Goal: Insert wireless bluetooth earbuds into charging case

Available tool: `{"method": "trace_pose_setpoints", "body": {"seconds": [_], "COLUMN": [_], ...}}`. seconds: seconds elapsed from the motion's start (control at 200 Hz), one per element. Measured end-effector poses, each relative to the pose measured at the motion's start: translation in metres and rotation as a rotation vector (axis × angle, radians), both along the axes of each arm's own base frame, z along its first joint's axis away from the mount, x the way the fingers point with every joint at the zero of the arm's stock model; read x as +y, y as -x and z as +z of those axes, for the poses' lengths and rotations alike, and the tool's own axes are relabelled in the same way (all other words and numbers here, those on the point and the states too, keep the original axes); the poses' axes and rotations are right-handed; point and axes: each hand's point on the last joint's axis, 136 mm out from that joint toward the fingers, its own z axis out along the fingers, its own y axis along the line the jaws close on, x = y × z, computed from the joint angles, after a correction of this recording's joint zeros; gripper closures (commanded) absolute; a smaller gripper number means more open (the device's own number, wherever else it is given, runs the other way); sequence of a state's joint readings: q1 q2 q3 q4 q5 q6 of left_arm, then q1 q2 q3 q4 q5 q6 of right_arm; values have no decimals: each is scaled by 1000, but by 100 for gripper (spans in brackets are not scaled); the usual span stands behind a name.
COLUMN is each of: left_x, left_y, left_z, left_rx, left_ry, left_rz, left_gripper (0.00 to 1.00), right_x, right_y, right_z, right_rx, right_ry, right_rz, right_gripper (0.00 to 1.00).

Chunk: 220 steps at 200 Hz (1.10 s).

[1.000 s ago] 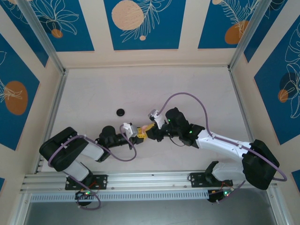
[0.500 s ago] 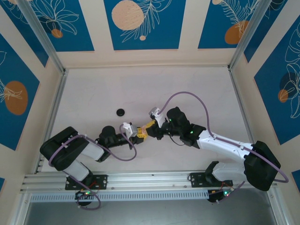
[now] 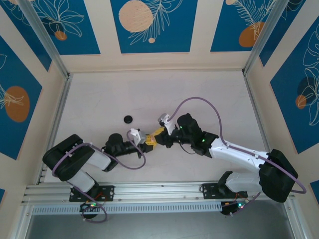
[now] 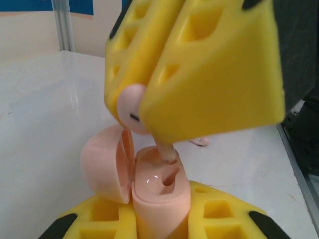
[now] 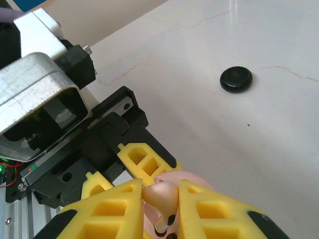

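Note:
My left gripper (image 4: 160, 221) is shut on a pale pink charging case (image 4: 160, 199), held upright with its lid (image 4: 102, 164) hinged open to the left. Directly above it, my right gripper (image 5: 162, 209) is shut on a pale pink earbud (image 5: 160, 195). The earbud's stem (image 4: 167, 152) points down and its tip sits in the mouth of the case's far slot. The near slot is empty. In the top view the two grippers (image 3: 148, 142) (image 3: 157, 133) meet near the table's middle front. A second pink earbud (image 4: 199, 142) lies on the table behind the case.
A black round disc (image 3: 128, 119) lies on the white table left of and behind the grippers, also in the right wrist view (image 5: 236, 79). Aluminium rails run along the table's sides and front.
The right gripper has shifted slightly up and back over the case since a second ago. The left gripper has stayed still beneath it. Both hold what they held before.

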<state>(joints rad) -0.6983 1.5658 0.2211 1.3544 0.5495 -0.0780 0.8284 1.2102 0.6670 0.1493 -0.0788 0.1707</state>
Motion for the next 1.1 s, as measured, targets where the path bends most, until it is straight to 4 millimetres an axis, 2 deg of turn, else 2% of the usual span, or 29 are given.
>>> {"method": "trace_pose_setpoints", "body": {"seconds": [0.73,1.1], "left_x": [-2,-2], "left_y": [-2,-2], "left_z": [4,9], "left_rx": [18,7], "left_ry": [17,25], "left_rz": [2,2], "left_gripper": [87,87], "right_x": [-1,1], "right_y": [0,2], "right_z": [-4,-4], "right_rx": [-7,-3], "right_ry": [18,14], "right_rz": [0,12], "right_gripper": [80,72]}}
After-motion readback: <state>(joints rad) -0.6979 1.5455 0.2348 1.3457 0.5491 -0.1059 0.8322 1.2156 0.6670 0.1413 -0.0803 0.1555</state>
